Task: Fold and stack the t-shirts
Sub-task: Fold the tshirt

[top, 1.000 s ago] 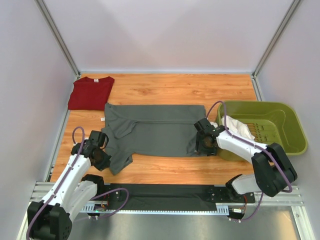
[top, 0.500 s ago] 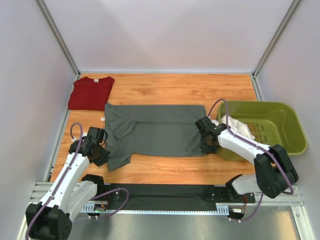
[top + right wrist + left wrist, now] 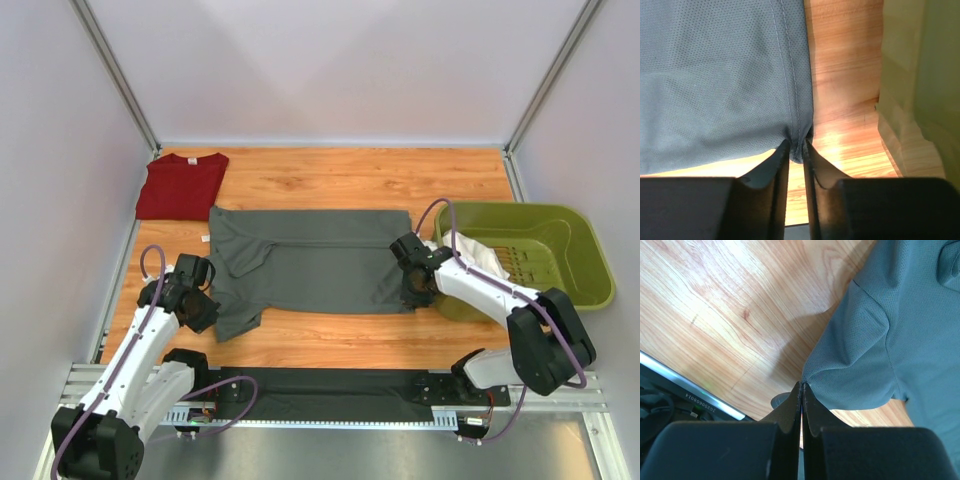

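**Two arms take hold of grey tee for fold**

The dark grey t-shirt (image 3: 310,265) lies spread on the wooden table (image 3: 330,180), its hem end just beside the olive-green basket (image 3: 590,260). The dark red t-shirt (image 3: 182,186) rests folded, well apart from the basket at the far corner. The right gripper (image 3: 797,145) is clenched on the hem corner nearest the basket. The left gripper (image 3: 801,387) pinches a sleeve edge at the shirt's other end. A clean fold likely calls for both corners rising together, level and lightly taut, with the right arm kept off the basket wall.
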